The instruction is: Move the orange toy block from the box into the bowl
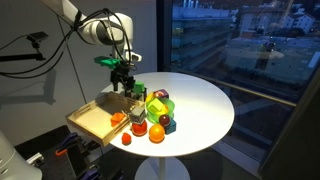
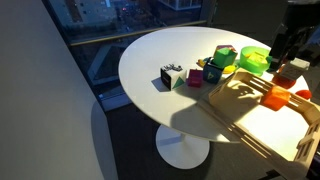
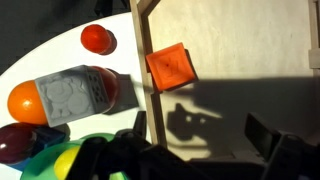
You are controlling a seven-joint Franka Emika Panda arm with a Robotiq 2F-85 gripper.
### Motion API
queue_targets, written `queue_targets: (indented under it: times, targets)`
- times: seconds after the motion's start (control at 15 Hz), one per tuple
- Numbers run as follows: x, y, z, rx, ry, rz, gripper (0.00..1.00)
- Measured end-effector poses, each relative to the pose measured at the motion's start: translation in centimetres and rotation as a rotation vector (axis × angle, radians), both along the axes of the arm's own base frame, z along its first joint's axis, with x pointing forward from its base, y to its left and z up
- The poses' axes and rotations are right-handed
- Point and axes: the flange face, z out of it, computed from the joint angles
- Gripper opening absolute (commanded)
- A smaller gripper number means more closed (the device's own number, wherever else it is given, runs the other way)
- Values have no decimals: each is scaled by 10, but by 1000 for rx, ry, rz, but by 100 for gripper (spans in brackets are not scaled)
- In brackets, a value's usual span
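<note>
In the wrist view the box [image 3: 250,60] fills the right side, holding the orange toy block [image 3: 168,68] just beside its left wall. The gripper [image 3: 197,140] hangs at the bottom edge, jaws apart.

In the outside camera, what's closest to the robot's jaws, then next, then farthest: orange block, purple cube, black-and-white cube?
1. Orange block, in the tray.
2. Purple cube, on the table beside it.
3. Black-and-white cube, farther out on the table.
</note>
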Motion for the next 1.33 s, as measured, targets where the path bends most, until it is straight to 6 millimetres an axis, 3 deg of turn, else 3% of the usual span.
queue_targets:
  times: [0.47, 1.33]
  targets:
    - [-1, 0, -3, 0, 5, 3, 100]
    - [-23, -1, -60, 40, -57, 119, 100]
